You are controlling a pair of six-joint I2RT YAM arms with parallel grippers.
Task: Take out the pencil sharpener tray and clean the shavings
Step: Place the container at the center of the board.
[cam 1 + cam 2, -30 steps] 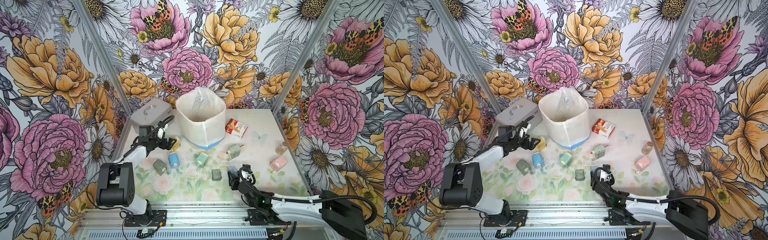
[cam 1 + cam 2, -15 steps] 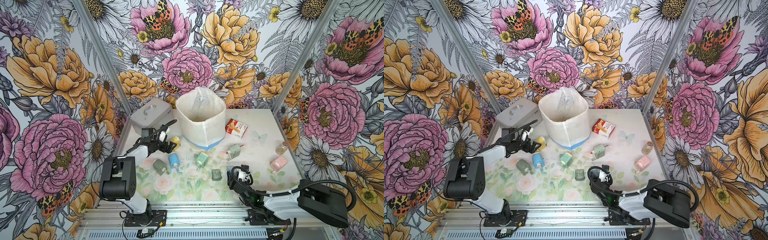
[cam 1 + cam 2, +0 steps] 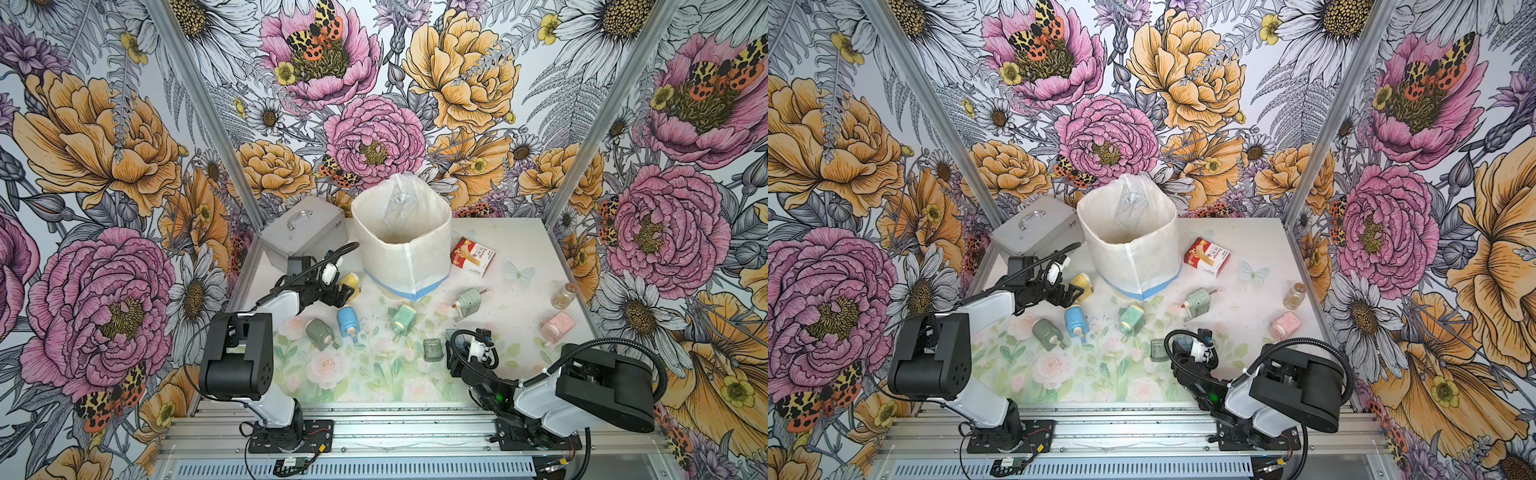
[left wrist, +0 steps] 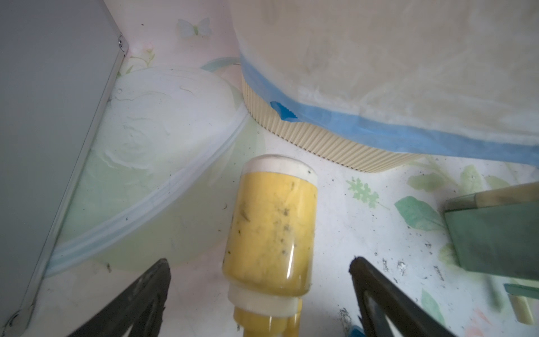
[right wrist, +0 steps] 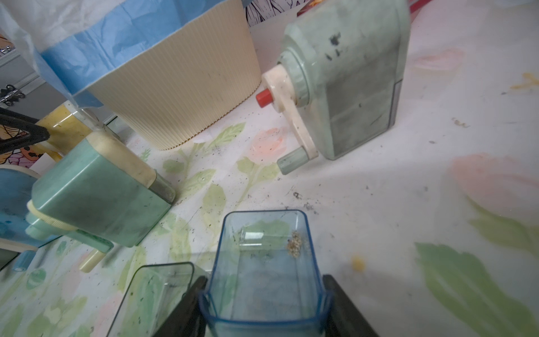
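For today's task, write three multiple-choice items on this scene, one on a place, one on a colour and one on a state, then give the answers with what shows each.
1. Where does the yellow sharpener lie?
A) on the table beside the bin
B) inside the bin
C) on a plate

2. What colour is the tray in the right hand?
A) red
B) yellow
C) clear blue

3. How is the left hand set?
A) shut on a jar
B) open, a finger on either side of the yellow sharpener
C) shut on nothing

Answers:
1. A, as the left wrist view shows it lying by the bin's ribbed base.
2. C, as its see-through walls are blue.
3. B, as both fingers stand clear of it.
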